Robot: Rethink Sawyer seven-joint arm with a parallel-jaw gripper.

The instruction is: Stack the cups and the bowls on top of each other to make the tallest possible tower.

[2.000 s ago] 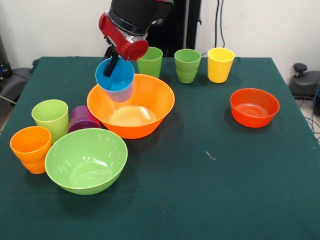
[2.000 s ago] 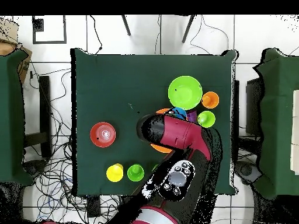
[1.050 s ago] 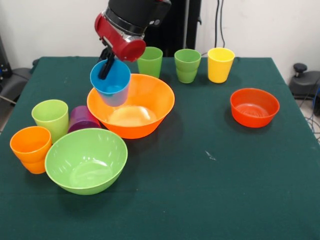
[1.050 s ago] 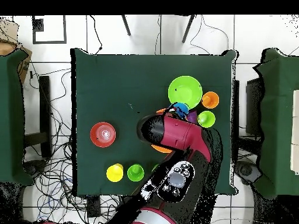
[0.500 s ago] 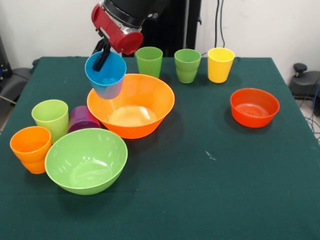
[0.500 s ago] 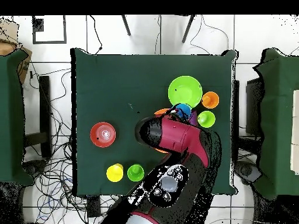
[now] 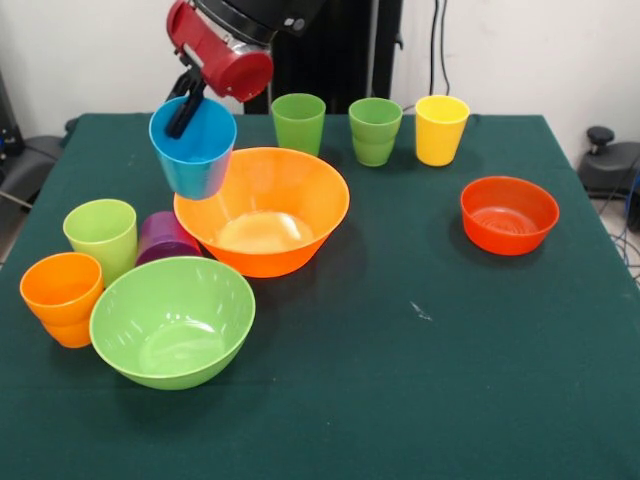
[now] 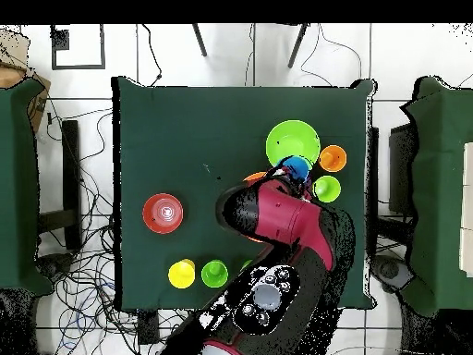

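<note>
Seven cups, three bowls, one table, one arm.

Gripper (image 7: 186,103): clamped on the rim of the blue cup (image 7: 194,148), one dark finger inside it; cup held in the air, mouth up and tilted a little.
Blue cup, place: above the table (image 7: 430,350), over the left edge of the large orange bowl (image 7: 263,210) in the front view; overhead it shows between the arm and the lime-green bowl (image 8: 293,143).
Large orange bowl: upright on the table, nothing in it; overhead mostly hidden under the arm.
Large lime-green bowl (image 7: 172,320): upright, nothing in it, nearest the camera in the front view, just in front of the orange bowl.
Red-orange bowl (image 7: 509,214): small, shallow, alone, well apart at the right in the front view.
Purple cup (image 7: 161,238): tucked between the lime cup (image 7: 101,235), the orange bowl and the lime-green bowl.
Orange cup (image 7: 62,298): beside the lime-green bowl; looks like two nested, cannot tell for sure.
Back row: two green cups (image 7: 299,122) (image 7: 375,130) and a yellow cup (image 7: 441,128), upright, side by side, apart from each other.
</note>
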